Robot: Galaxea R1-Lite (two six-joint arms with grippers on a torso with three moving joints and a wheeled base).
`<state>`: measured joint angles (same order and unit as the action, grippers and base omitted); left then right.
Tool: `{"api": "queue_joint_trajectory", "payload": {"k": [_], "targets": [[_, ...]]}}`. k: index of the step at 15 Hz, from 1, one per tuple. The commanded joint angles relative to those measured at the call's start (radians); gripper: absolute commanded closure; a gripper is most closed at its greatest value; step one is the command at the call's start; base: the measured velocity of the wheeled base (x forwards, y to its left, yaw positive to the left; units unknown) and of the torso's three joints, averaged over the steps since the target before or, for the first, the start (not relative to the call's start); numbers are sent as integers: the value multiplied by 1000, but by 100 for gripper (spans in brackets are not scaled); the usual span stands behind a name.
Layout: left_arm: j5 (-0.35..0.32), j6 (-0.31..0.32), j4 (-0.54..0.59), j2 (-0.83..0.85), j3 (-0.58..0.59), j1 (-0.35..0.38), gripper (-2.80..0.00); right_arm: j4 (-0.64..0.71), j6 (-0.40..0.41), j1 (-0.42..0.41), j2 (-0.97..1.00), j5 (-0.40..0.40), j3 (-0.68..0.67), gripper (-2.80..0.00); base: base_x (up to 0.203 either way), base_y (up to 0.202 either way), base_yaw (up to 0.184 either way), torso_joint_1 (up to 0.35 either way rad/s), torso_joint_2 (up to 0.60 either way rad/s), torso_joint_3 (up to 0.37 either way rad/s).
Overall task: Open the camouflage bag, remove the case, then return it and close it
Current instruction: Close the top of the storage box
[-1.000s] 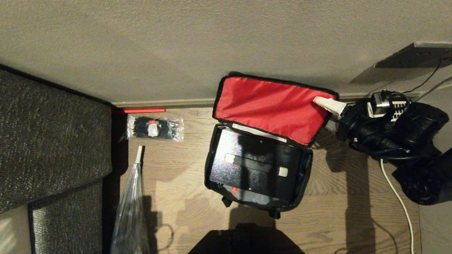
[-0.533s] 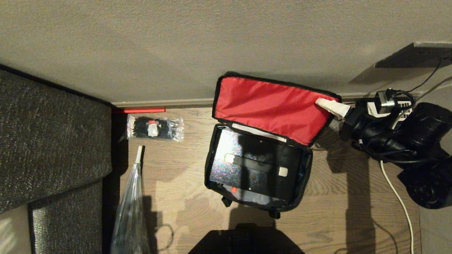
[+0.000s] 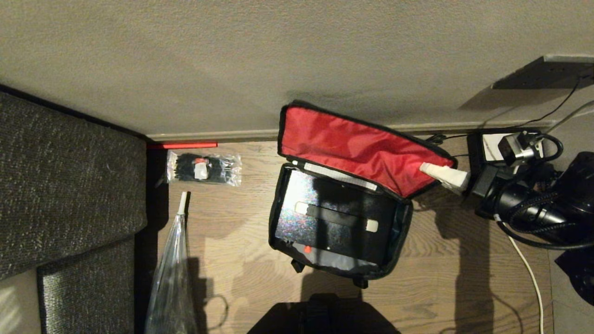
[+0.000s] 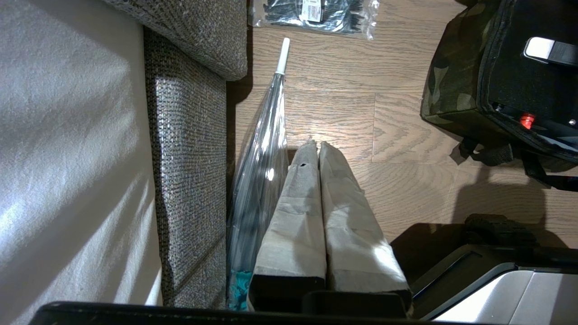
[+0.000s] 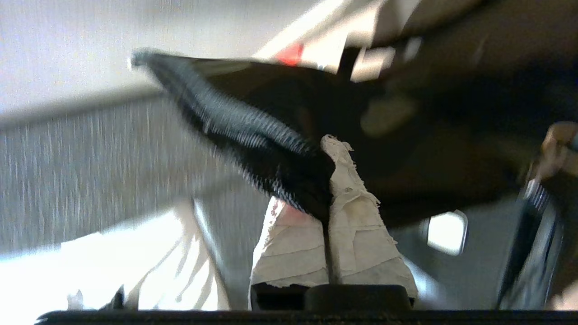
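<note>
Right claw: my 2 taped fingers are pressed together and they pinch the black edge of the flap, at its right corner. In the right wrist view the trim sits between the 2 fingers.
Flap: it is raised, the red lining faces up to my head camera, and it leans toward the wall. The right corner is higher than the left one.
Bag: it stands open on the wood floor, near the wall. The camouflage side shows in the left wrist view.
Case: black, it lies inside the bag and fills almost all the opening. A small red tab is on its front side.
Left claw: it hangs high at my left side, above the floor, fingers pressed together, nothing between them. It is well apart from the bag.
Umbrella: clear plastic with a white tip, it lies on the floor just beside the sofa.
Packet: clear, with black ties inside, on the floor near the wall, left of the bag.
Telephone: black, at the wall right of the bag, partly hidden behind my right arm.
</note>
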<state>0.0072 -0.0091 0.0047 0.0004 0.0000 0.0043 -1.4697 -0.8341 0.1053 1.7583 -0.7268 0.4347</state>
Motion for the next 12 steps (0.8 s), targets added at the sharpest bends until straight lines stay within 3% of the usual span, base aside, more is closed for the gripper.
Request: {"api": "queue_joint_trajectory", "payload": {"k": [1, 5, 8, 9, 12], "targets": [[0, 0, 0, 0, 3, 0, 0, 37, 88, 1, -63, -50, -90, 0, 0, 0, 0, 0, 0, 0], [0, 0, 0, 0, 3, 0, 0, 269, 302, 1, -78, -53, -112, 0, 0, 0, 0, -7, 1, 1], [0, 0, 0, 0, 3, 0, 0, 460, 518, 1, -72, -37, -117, 0, 0, 0, 0, 0, 0, 0], [0, 0, 0, 0, 3, 0, 0, 512, 576, 0, -71, -30, -118, -280, 0, 0, 0, 0, 0, 0], [0, 0, 0, 0, 3, 0, 0, 559, 622, 1, -72, -32, -120, -280, 0, 0, 0, 0, 0, 0]]}}
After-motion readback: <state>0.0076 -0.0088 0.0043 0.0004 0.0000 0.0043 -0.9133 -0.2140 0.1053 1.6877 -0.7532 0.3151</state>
